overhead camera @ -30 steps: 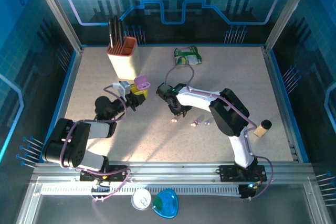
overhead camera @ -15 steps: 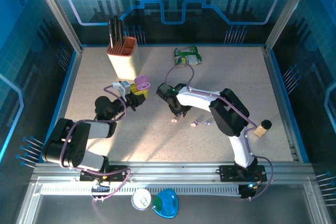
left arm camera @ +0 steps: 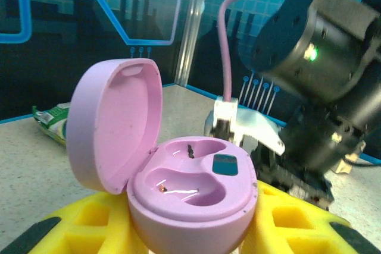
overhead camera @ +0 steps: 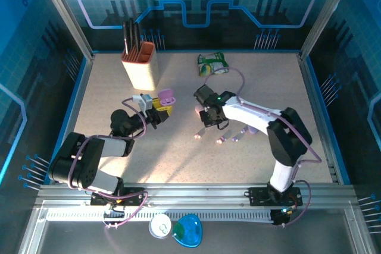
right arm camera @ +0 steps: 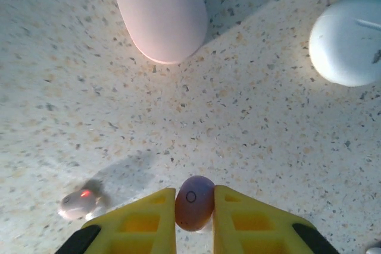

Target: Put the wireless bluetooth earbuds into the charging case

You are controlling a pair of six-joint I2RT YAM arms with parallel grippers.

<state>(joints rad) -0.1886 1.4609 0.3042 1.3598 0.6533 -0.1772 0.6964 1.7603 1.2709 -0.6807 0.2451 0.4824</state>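
Earbud [right arm camera: 194,202], circle-marked, between fingers [right arm camera: 140,225]

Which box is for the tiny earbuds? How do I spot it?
Find the tan holder at the back left. Just in front, the left gripper holds a lilac case. It alone stands open, lid up, both hollows empty; the pink case and white case are shut.

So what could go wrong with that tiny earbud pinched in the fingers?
The earbud is nipped only at the very tips of the right gripper, so it might slip or pop out on the way. The open case in the left gripper has small sockets, so a slight miss could leave it askew. A loose earbud lying nearby could get knocked.
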